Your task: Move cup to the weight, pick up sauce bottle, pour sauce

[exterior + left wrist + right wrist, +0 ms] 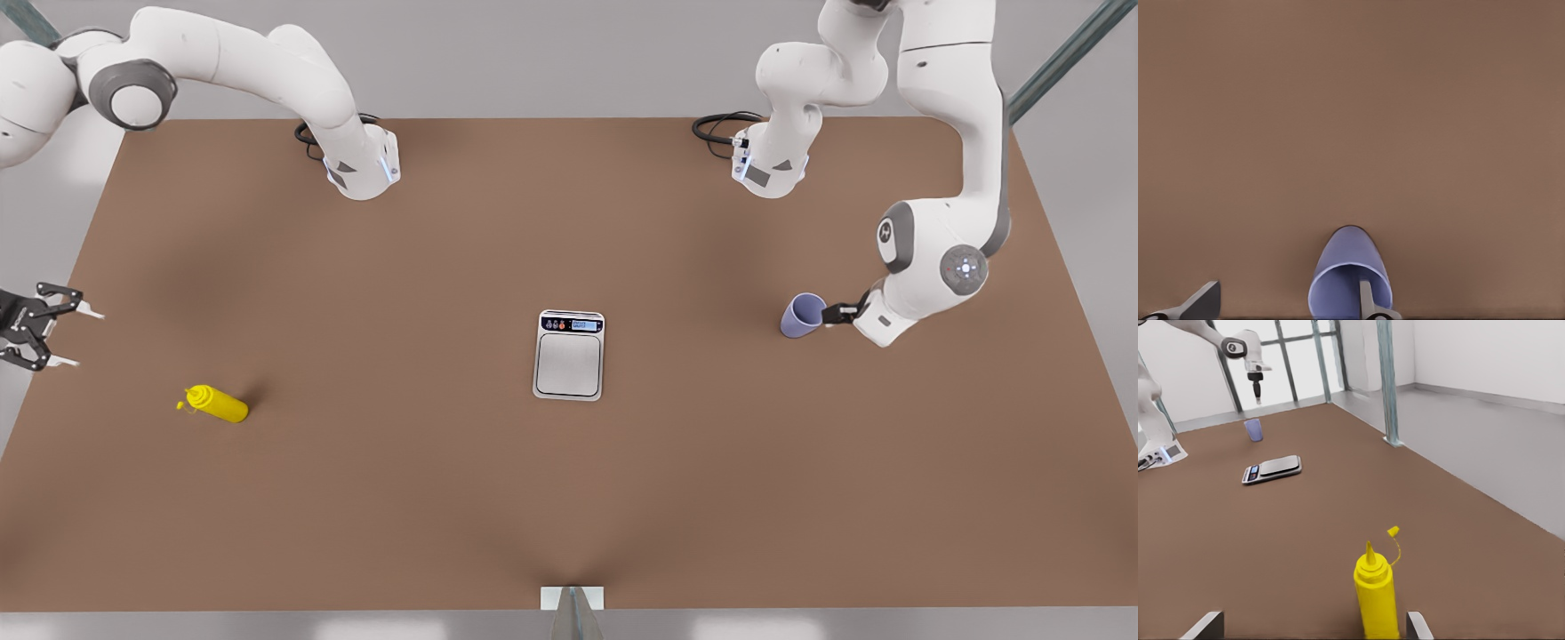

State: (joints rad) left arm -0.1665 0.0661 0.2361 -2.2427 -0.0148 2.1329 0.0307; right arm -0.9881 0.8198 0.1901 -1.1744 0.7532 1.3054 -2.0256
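The lavender-blue cup (803,315) stands upright on the brown table at the front view's right. My left gripper (837,313) hovers just above it, open. One of its fingers (1366,298) lines up over the mouth of the cup (1350,277) and the other is well off to the side. The weight (569,356) lies flat mid-table, nothing on its plate. The yellow sauce bottle (216,404) stands at the front view's left. My right gripper (55,336) is open near the table's left edge, short of the sauce bottle (1376,600). From there the weight (1271,469) and cup (1253,430) show far off.
Both arm bases (364,169) (769,169) stand at the table's far side. A metal post (572,609) is fixed at the middle of the near edge. The bottle's small tethered cap (1393,531) hangs off the nozzle.
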